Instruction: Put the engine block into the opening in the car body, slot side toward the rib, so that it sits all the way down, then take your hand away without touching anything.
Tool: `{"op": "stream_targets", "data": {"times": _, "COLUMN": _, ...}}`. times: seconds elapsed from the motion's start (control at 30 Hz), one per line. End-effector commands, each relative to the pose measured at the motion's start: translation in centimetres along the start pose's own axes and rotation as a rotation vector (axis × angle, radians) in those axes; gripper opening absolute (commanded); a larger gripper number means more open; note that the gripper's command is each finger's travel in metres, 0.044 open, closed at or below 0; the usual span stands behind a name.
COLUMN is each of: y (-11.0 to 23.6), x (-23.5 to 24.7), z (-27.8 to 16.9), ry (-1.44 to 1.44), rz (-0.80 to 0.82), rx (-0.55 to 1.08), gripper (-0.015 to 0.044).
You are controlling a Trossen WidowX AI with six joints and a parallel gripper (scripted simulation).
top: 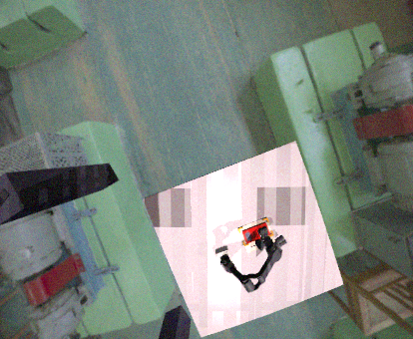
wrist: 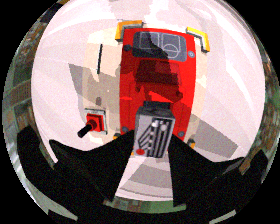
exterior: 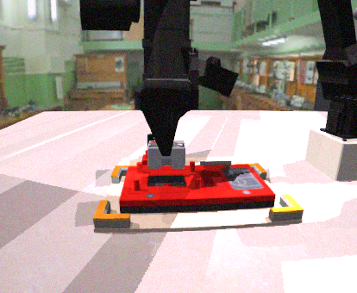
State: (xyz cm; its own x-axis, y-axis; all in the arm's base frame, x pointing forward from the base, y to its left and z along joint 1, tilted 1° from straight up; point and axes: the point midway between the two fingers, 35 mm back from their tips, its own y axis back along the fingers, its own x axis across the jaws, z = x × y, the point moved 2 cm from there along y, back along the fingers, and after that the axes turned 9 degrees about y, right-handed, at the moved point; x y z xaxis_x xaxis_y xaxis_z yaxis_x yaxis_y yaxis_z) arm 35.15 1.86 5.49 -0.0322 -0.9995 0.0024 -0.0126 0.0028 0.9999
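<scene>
Hanging over the pale table [exterior: 47, 160], the black gripper [exterior: 165, 149] was clamped on the grey engine block [exterior: 166, 157], its dark fingers [exterior: 164, 121] tapering down onto the top of the block. In the exterior view the block sat just above the far edge of the red car body [exterior: 198, 190], slightly behind the dark rectangular opening [exterior: 167, 180] in the body's upper face; its lower edge looked close to the red surface, but whether it touched could not be told. The block was not down in the opening, which showed dark and unfilled.

The car body lay flat on a thin light base plate [exterior: 198, 222] with orange-topped corner brackets [exterior: 108, 215] around it. A grey panel [exterior: 246, 181] marked the body's right end in that view.

From the wrist camera, the block [wrist: 154, 131] appeared between the two dark fingers at the near end of the car body [wrist: 159, 66], with a ribbed face turned up toward the lens. A small red and black part [wrist: 93, 125] stood on the table beside the body's left side.

In the top view the arm [top: 259, 270] bent over the table with the gripper above the red body [top: 251, 234]. The arm's pedestal [exterior: 341, 158] stood at the right of the table.
</scene>
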Motion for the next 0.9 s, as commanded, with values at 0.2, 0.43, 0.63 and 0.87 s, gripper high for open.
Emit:
{"op": "stream_targets", "data": {"times": 0.2, "y": -0.23, "x": -0.26, "z": -0.06, "ry": 0.058, "rz": -0.004, "rx": -0.004, "gripper": 0.0159}}
{"op": "stream_targets", "data": {"times": 0.43, "y": -0.23, "x": -0.30, "z": -0.08, "ry": 0.085, "rz": -0.004, "rx": -0.003, "gripper": 0.0159}}
{"op": "stream_targets", "data": {"times": 0.63, "y": -0.23, "x": -0.35, "z": -0.11, "ry": 0.126, "rz": -0.004, "rx": -0.003, "gripper": 0.0159}}
{"op": "stream_targets", "data": {"times": 0.87, "y": -0.23, "x": -0.35, "z": -0.11, "ry": 0.054, "rz": -0.004, "rx": -0.004, "gripper": 0.0159}}
